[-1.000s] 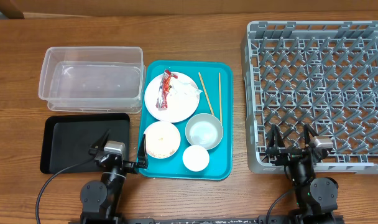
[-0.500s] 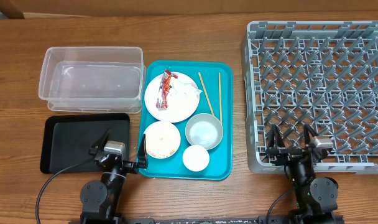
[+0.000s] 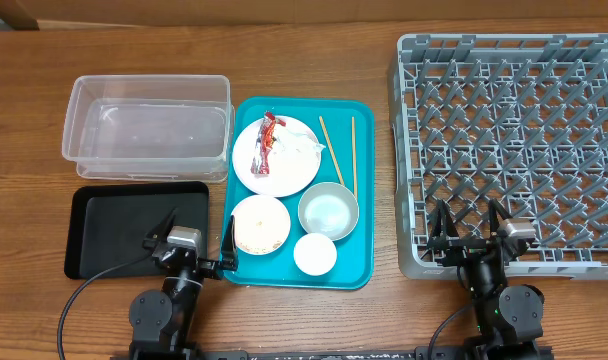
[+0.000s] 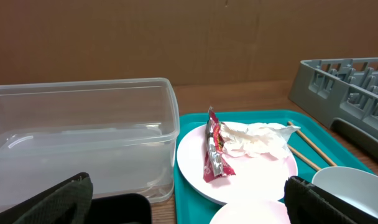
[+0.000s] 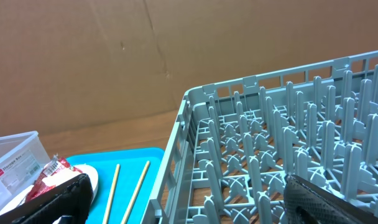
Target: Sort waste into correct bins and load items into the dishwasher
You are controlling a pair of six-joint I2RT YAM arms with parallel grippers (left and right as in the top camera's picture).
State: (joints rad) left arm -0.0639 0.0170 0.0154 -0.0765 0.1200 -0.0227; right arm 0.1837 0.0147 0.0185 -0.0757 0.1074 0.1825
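A teal tray (image 3: 359, 180) holds a white plate (image 3: 294, 172) with a red wrapper (image 3: 268, 142) and a crumpled napkin (image 3: 306, 148); both also show in the left wrist view, wrapper (image 4: 214, 149), napkin (image 4: 254, 138). Two chopsticks (image 3: 352, 150) lie beside the plate. A white bowl (image 3: 260, 224), a grey bowl (image 3: 328, 210) and a white cup (image 3: 315, 254) sit at the tray's front. The clear tub (image 3: 149, 125) and black tray (image 3: 124, 225) are to the left. The grey rack (image 3: 514, 140) is on the right. My left gripper (image 3: 197, 243) and right gripper (image 3: 470, 240) are open and empty at the front.
The right wrist view shows the rack's pegs (image 5: 288, 149) close ahead and the chopsticks (image 5: 136, 186) on the teal tray. A brown wall stands behind the table.
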